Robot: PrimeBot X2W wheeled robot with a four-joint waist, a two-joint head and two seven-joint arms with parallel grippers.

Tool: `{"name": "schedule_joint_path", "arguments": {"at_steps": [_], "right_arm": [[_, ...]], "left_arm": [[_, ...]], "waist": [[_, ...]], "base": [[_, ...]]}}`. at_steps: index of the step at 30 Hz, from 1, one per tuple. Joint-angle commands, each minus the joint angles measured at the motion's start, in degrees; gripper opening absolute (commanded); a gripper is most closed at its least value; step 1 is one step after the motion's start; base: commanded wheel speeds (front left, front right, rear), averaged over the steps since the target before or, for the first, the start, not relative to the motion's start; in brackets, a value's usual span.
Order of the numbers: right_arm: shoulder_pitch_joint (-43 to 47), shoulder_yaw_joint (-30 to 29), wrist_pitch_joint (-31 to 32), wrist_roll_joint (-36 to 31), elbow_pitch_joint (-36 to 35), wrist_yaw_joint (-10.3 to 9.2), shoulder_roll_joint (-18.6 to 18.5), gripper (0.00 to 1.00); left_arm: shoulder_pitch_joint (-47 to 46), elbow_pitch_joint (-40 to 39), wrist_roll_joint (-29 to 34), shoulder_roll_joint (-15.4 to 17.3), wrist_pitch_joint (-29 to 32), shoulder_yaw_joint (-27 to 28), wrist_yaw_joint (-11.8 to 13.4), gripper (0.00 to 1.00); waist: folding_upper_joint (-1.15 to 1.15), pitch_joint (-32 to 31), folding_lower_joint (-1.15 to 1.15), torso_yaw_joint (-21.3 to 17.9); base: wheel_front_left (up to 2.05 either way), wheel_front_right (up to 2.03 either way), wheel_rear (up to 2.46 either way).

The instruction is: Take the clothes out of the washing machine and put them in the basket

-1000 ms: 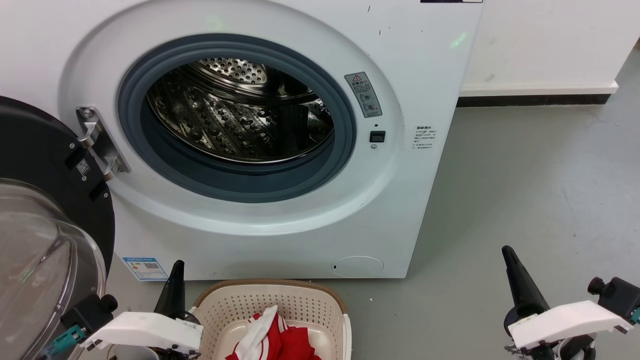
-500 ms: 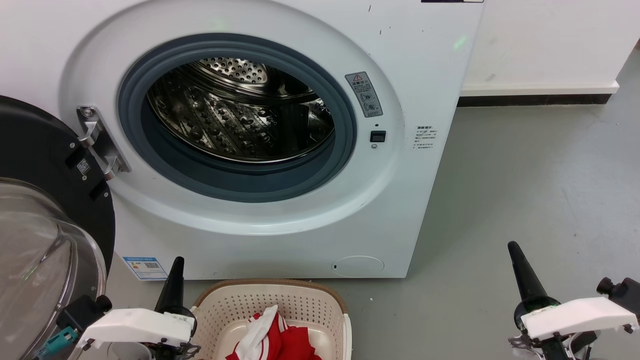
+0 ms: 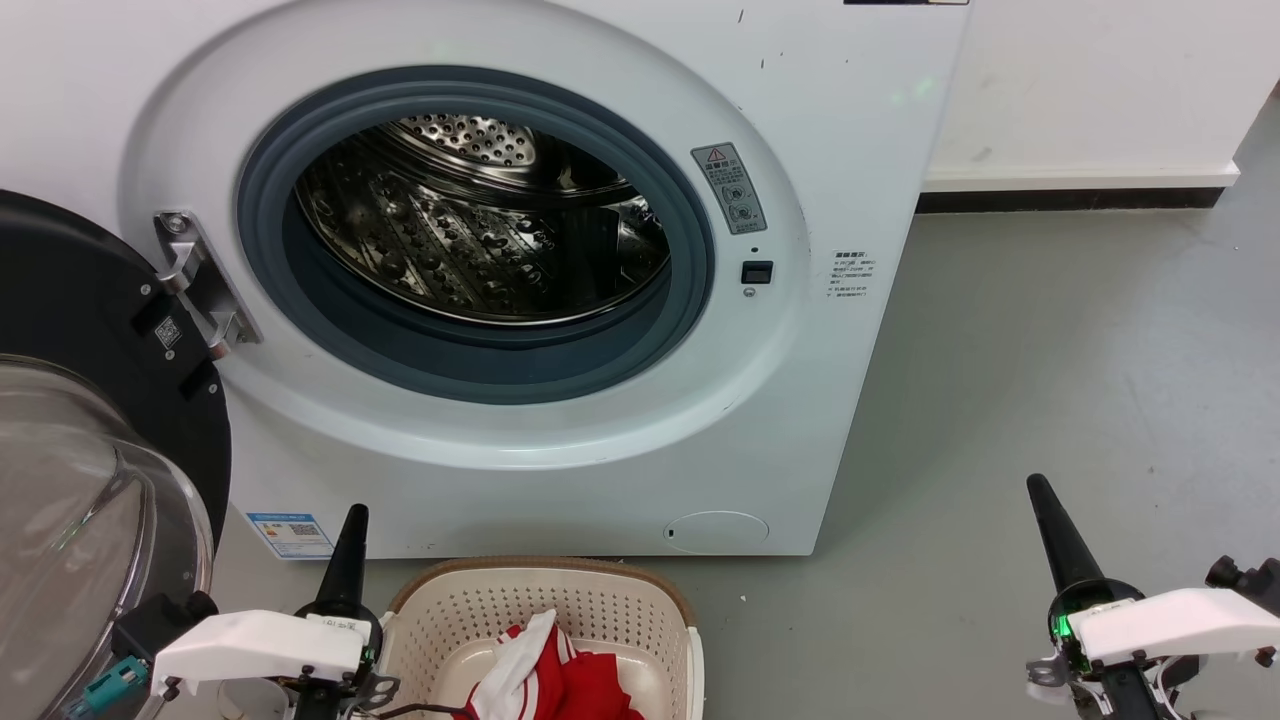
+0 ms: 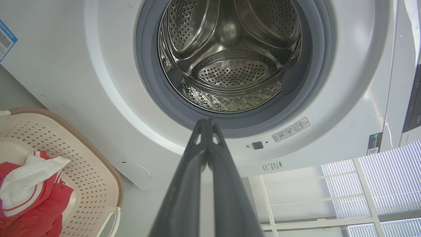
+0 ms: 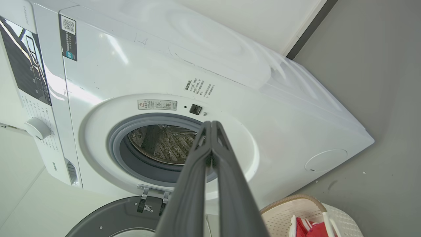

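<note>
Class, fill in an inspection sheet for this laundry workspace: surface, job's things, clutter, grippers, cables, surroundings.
Surface: smooth grey floor.
Job's things: washer with door open; no clothes seen in drum; red clothes lie in basket.
Clutter: nothing seen.
Grippers: left gripper and right gripper shut, holding nothing.
Cables: thin dark wire by left gripper.
Surroundings: white wall, dark skirting, blinds.

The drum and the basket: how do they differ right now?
The drum is shiny steel; the basket is cream plastic with a brown rim. The drum looks empty; the basket holds red clothes. Both are perforated.
</note>
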Motion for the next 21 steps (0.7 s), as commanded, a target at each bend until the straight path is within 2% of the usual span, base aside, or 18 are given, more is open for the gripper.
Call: {"name": "schedule_joint_path", "arguments": {"at_steps": [1,21], "right_arm": [[-1.6,-0.3,0.3,1.8,-0.1,0.00,-0.3,0.00],[-2.7,-1.7,1.7,11.8,1.3,-0.01,-0.1,0.00]], "left_arm": [[-1.5,-0.1,-1.7,0.0,0.4,0.3,-0.5,0.00],[-2.5,1.0,-11.6,-0.5,2.3,1.5,-1.4,0.00]], "waist": [[0.00,0.0,0.00,0.0],[0.00,0.1,0.00,0.1]], "base": [[0.00,0.00,0.00],[0.00,0.00,0.00]]}}
